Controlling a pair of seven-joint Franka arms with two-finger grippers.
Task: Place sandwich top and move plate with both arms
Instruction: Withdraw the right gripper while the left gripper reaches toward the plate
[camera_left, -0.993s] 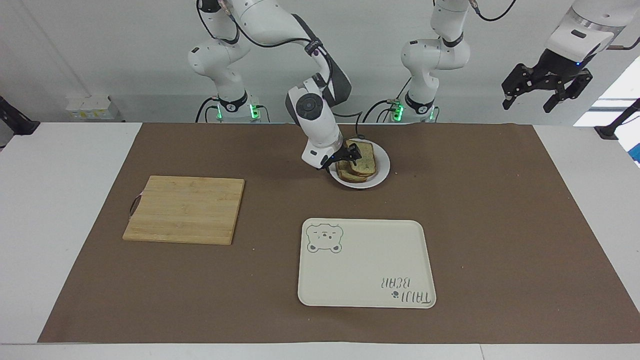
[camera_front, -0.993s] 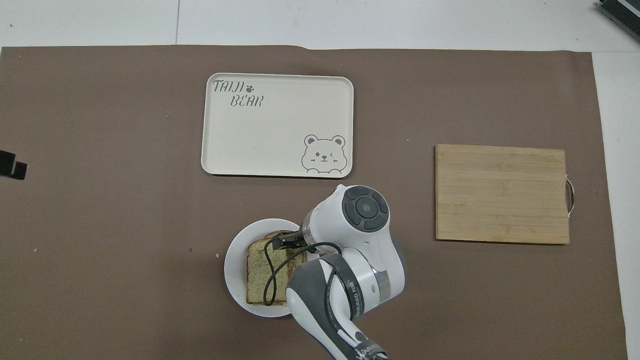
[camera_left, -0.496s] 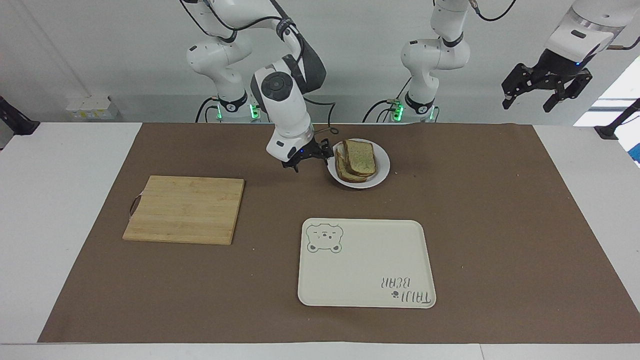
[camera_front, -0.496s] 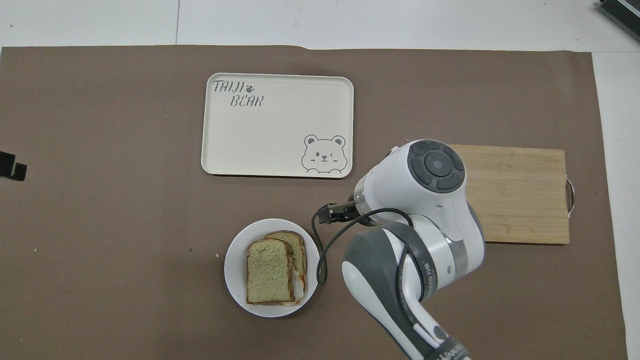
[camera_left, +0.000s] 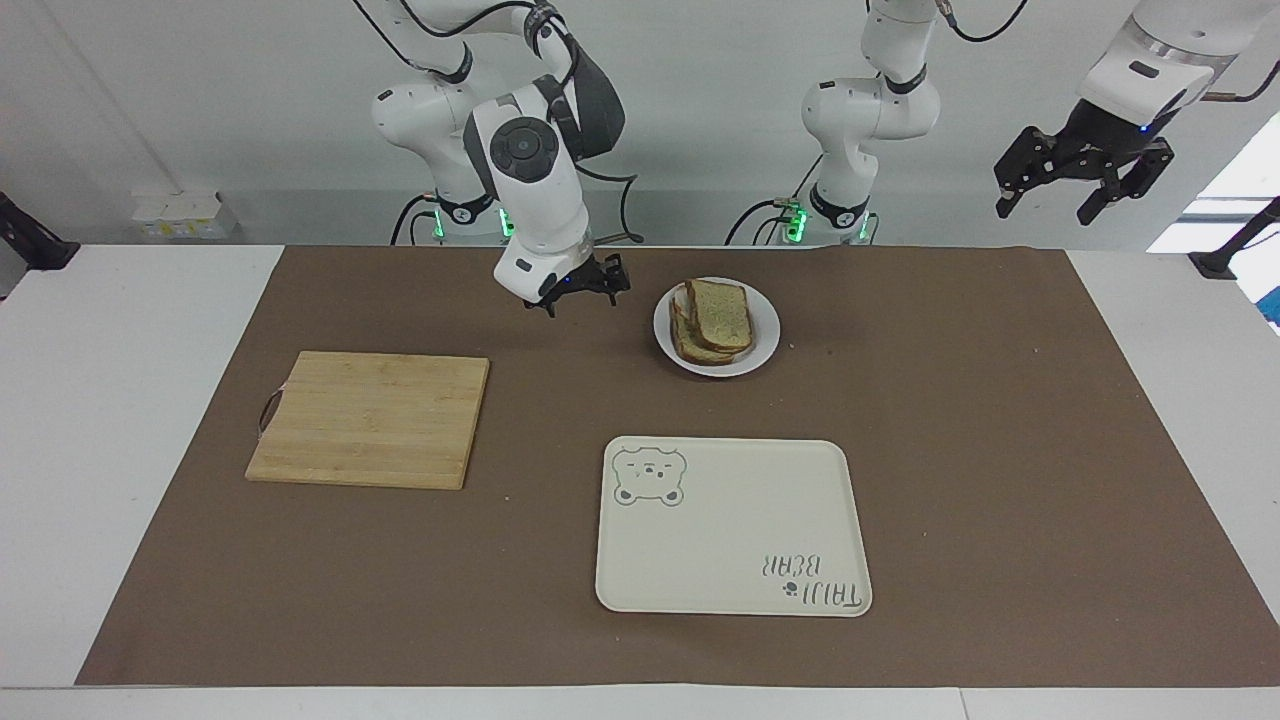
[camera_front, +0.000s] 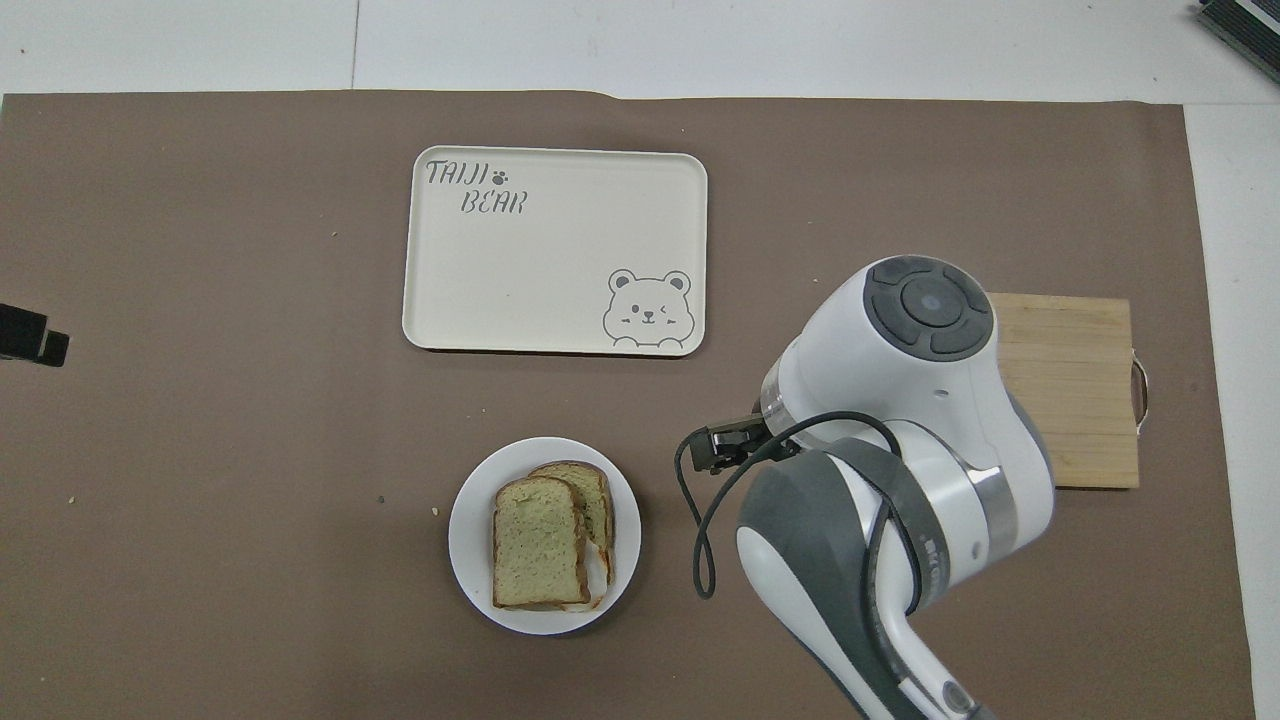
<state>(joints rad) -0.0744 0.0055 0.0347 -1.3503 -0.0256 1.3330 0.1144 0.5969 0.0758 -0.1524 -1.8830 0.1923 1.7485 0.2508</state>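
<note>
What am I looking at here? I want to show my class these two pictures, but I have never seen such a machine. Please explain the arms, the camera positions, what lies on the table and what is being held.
These are two white robot arms with black two-finger grippers. One picture faces the robots across the table; the other looks steeply down from above their end.

On the brown mat lie a white plate with a stacked sandwich, its top slice in place, a cream tray with a bear drawing, and a wooden cutting board.

The right gripper hangs open and empty over the mat beside the plate. The left gripper waits open, raised off the table's end. Nothing is held.
</note>
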